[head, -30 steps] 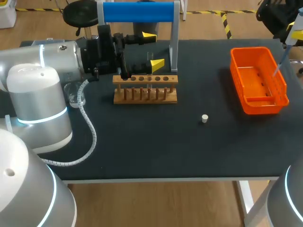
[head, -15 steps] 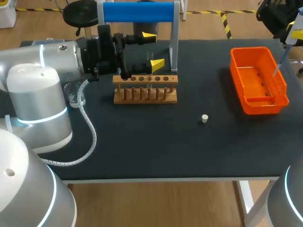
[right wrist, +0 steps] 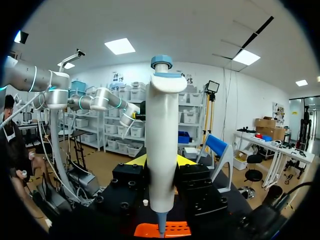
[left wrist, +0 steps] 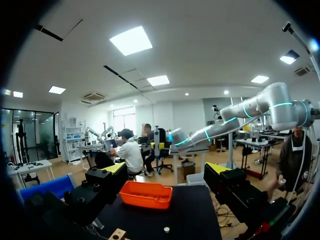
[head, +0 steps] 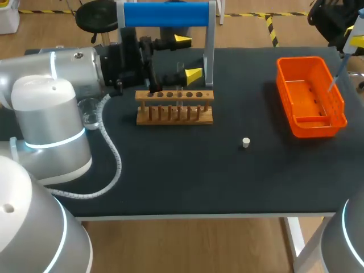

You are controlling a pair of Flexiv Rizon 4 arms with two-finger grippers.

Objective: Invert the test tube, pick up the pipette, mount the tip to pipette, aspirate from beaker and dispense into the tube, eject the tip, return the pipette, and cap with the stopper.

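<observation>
Pipette [right wrist: 161, 145] clamped in right gripper [right wrist: 161, 161]; test tube [head: 180, 69] barely discernible at rack [head: 174, 109].

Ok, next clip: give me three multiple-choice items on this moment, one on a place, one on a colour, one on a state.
1. Where is the white stopper?
A) on the table, between the wooden rack and the bin
B) in the rack
C) in the bin

2. What colour is the bin?
A) blue
B) green
C) orange

3. The right end effector is:
A) open and empty
B) shut on the pipette
C) shut on the stopper

Key: 1 A, it lies on bare tabletop; 2 C, its walls are orange; 3 B, the pipette stands clamped in it in the right wrist view.
</observation>
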